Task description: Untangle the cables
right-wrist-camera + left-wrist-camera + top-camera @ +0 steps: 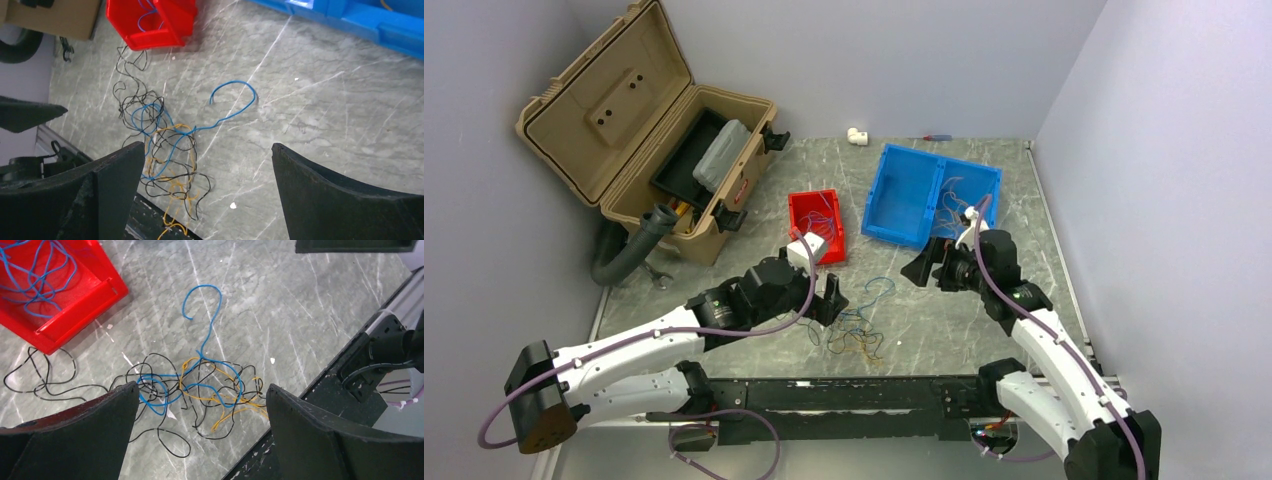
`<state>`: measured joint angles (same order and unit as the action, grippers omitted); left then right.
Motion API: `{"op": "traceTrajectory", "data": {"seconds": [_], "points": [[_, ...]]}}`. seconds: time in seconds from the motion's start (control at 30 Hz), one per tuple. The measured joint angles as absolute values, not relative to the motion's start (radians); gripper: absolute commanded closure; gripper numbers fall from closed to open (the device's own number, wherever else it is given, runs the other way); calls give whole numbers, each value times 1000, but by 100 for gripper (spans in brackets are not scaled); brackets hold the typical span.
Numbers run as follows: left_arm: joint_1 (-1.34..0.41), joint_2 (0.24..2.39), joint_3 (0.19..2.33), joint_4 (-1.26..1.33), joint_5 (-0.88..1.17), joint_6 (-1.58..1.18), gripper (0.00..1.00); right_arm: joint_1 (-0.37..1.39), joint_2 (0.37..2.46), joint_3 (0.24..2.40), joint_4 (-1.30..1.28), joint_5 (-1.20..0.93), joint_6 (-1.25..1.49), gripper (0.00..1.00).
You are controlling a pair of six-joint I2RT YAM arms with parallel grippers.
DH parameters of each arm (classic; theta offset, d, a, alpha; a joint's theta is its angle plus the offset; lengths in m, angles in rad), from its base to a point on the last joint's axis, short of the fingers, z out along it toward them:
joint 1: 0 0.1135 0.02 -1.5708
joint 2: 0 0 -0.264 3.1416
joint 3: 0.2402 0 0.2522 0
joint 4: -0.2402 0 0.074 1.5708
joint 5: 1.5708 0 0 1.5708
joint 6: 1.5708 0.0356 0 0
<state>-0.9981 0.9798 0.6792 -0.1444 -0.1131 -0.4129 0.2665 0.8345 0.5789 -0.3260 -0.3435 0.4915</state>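
Cables (pixel 200 390) lie in one loose knot on the grey tabletop (pixel 994 300), at about 6 o'clock in the overhead view, close to the black base rail (pixel 844 392). They are hair-thin and limp. Black strands sprawl widest, and yellow-orange ones bunch at the knot's 4 o'clock in the left wrist view. A blue cable (pixel 209 337) threads through the middle and runs out at 12 o'clock into a free hooked end lying clear of everything else. That hook looks like the best place to start. I would pinch it low on the straight run and draw it slowly and flat along the tabletop away from the knot, with the other arm pinning the black strands so the whole heap does not drag along. The left gripper (pixel 202 386) hangs over the knot with its fingers spread wide, holding nothing. The right gripper (pixel 208 145), at 2 o'clock from the knot, is likewise agape and empty. A red bin (pixel 85 310) holding more blue cable sits at 11 o'clock, a blue divided bin (pixel 894 200) at 1 o'clock.
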Motion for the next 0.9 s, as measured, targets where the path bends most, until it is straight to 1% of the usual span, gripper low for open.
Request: {"op": "traceTrajectory", "data": {"seconds": [0.07, 0.43, 0.67, 0.9], "points": [[-998, 980, 679, -159, -133, -427, 1, 277, 830, 565, -316, -360, 496, 5], [-998, 959, 646, -211, -195, -489, 0, 413, 848, 456, -229, -387, 530, 7], [-994, 912, 640, -260, -262, -533, 1, 500, 897, 446, -176, -356, 559, 10], [-954, 889, 626, -303, -279, -583, 1, 557, 937, 446, -145, -324, 584, 14]]}}
